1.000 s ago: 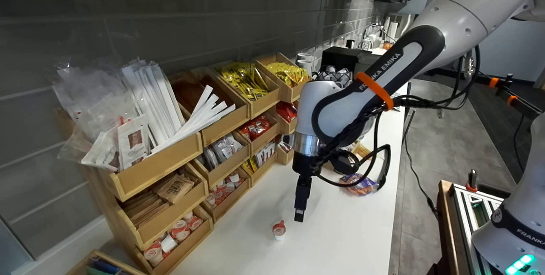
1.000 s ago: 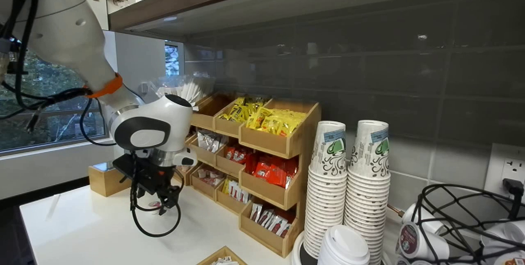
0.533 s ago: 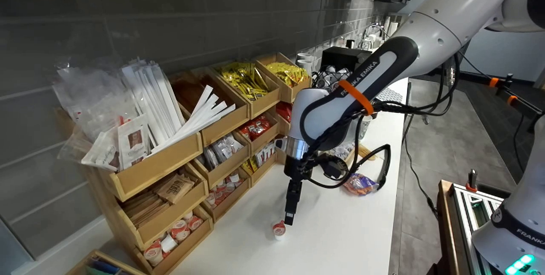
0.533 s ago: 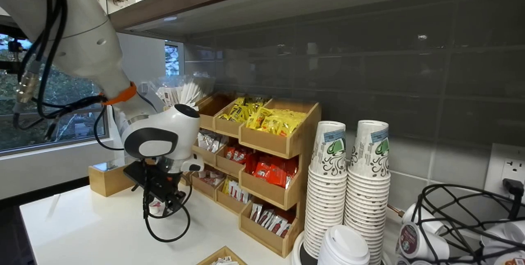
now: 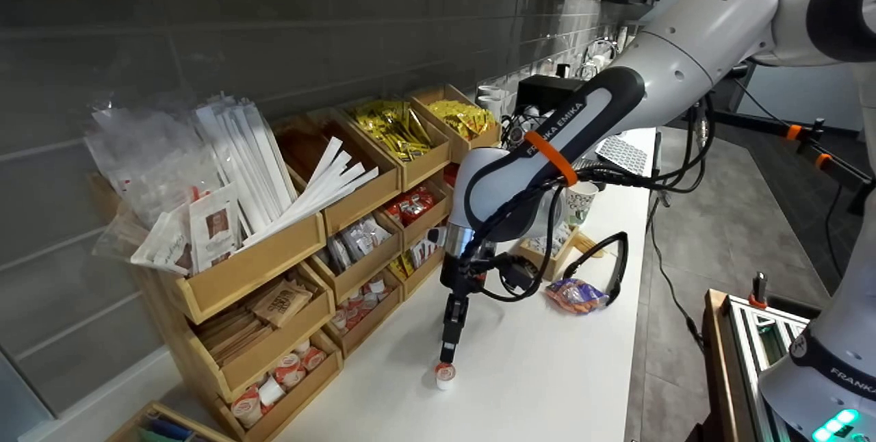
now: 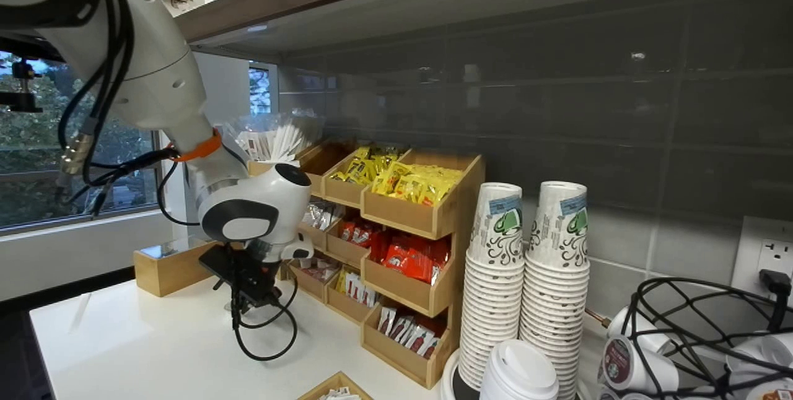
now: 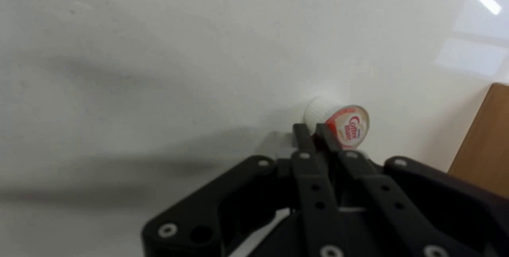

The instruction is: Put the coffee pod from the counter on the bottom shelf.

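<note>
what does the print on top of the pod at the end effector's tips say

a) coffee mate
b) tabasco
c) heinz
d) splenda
a, since in the wrist view the red print on top of the coffee pod reads "Coffee mate".

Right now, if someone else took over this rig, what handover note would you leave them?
Gripper: low over the counter, fingers nearly together, right at the coffee pod; whether they grip it cannot be told.
Coffee pod: at the fingertips, not on the shelf; its base is still on the counter.
Bottom shelf: two of its bins hold similar pods.
Done: gripper is at the pod.
Left: likely make sure of the grip, lift, carry to the bottom shelf, release.
</note>
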You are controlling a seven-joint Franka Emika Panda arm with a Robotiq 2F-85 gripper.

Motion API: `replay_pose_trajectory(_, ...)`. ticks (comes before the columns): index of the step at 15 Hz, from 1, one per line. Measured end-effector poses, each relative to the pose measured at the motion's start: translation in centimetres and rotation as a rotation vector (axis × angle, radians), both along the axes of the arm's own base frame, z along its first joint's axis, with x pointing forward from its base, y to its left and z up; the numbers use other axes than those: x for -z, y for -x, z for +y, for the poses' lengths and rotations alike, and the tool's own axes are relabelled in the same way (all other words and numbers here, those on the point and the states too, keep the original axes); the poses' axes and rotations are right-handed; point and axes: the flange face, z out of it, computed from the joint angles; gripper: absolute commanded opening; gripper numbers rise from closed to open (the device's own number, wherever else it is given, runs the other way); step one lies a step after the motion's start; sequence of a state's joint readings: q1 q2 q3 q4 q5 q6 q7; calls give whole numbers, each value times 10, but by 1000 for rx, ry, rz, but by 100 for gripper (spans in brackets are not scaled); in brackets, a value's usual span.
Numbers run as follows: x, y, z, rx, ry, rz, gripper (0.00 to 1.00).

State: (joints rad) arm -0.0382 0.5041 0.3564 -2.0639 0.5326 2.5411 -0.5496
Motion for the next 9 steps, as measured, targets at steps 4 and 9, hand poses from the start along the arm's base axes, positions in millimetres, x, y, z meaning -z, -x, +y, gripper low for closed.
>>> replay_pose_trajectory(4, 1, -7, 0, -6, -26, -11, 0)
replay_pose_trajectory(9, 1, -12, -2, 44, -105, -34, 0)
